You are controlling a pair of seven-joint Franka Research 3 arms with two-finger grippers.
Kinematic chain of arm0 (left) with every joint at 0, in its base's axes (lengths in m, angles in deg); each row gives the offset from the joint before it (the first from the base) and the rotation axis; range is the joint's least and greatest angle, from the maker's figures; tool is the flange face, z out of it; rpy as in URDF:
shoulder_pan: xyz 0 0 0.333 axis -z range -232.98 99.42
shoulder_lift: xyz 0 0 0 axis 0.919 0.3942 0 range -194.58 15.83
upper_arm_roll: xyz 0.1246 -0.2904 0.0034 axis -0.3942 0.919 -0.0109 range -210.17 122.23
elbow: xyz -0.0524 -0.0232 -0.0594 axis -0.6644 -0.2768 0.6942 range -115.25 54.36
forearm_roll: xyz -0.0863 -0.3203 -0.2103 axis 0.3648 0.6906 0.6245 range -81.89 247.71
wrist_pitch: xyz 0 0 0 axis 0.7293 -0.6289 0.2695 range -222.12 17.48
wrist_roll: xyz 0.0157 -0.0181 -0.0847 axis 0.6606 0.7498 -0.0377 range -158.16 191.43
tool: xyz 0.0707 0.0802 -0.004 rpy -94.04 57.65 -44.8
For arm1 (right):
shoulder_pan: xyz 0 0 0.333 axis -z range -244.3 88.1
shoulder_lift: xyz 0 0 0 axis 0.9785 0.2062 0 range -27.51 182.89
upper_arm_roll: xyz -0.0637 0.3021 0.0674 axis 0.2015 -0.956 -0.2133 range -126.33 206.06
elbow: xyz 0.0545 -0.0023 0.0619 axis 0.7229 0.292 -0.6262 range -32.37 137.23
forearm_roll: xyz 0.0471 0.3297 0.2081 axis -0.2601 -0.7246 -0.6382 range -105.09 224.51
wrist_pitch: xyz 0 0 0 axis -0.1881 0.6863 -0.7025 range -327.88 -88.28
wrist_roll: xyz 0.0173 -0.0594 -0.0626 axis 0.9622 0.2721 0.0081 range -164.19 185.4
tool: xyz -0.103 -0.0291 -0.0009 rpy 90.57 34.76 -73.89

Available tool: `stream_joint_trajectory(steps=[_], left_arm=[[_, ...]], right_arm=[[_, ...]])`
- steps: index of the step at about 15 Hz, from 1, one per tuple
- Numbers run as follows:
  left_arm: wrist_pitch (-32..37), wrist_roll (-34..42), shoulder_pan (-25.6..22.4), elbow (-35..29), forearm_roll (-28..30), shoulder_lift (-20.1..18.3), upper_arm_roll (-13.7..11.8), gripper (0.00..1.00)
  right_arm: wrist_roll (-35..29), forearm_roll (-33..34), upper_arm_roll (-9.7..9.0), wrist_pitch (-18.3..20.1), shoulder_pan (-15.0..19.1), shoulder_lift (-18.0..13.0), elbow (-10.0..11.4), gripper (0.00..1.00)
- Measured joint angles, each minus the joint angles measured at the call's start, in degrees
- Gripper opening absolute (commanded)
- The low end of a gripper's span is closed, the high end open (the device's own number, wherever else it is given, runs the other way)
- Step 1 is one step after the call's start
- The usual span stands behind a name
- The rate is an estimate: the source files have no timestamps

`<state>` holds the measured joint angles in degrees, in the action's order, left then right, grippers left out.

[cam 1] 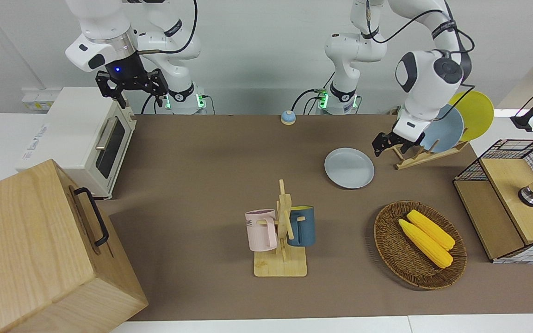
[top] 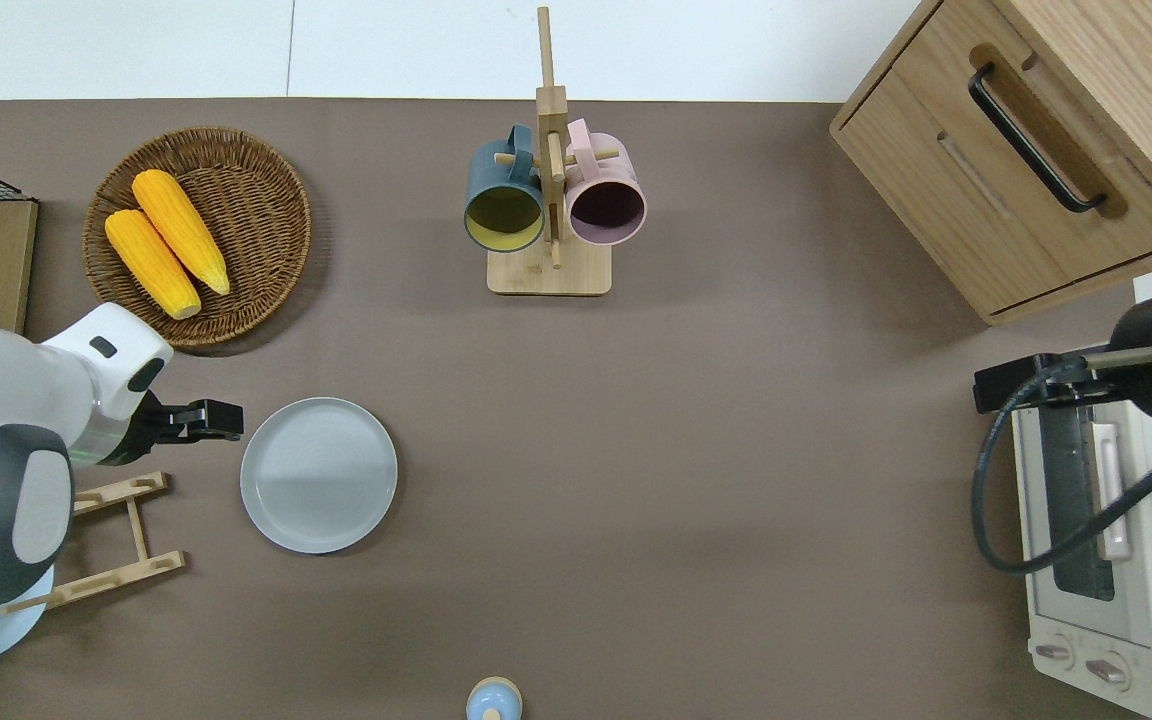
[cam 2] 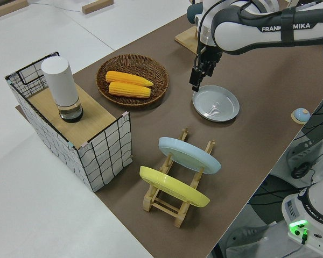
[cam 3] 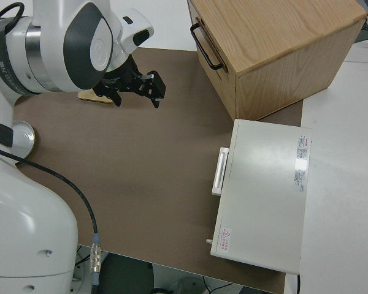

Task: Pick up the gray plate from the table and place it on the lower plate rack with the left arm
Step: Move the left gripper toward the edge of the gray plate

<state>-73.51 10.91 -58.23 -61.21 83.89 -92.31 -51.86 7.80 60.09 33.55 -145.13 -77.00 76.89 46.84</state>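
The gray plate (cam 1: 349, 168) lies flat on the brown table; it also shows in the overhead view (top: 319, 475) and the left side view (cam 2: 216, 103). My left gripper (cam 1: 389, 145) is open and empty, low over the table just off the plate's rim on the left arm's side (top: 221, 420) (cam 2: 196, 80). The wooden plate rack (cam 1: 413, 156) (top: 90, 502) (cam 2: 169, 200) stands toward the left arm's end and holds a sky-blue plate (cam 1: 449, 132) and a yellow plate (cam 1: 478, 111) on edge. My right arm is parked, its gripper (cam 1: 130, 90) open.
A wicker basket (cam 1: 387, 245) with two corn cobs lies farther from the robots than the plate. A mug stand (cam 1: 285, 231) holds a pink and a blue mug. A wire-and-wood shelf (cam 1: 507, 194), a toaster oven (cam 1: 77, 134), a wooden cabinet (cam 1: 30, 249) and a small blue bell (cam 1: 288, 117) stand around.
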Motion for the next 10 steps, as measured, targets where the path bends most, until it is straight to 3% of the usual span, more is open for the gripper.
stream_joint_trajectory(steps=[9,10], left_arm=[[-15.0,-0.2,-0.1,-13.6,0.5,2.4,-0.1,0.98],[-15.4,-0.3,-0.1,-14.0,0.5,2.7,-0.1,0.88]], right_arm=[[0.0,0.0,0.00,0.0,0.0,0.0,0.0,0.987],[0.0,0.0,0.00,0.0,0.0,0.0,0.0,0.990]])
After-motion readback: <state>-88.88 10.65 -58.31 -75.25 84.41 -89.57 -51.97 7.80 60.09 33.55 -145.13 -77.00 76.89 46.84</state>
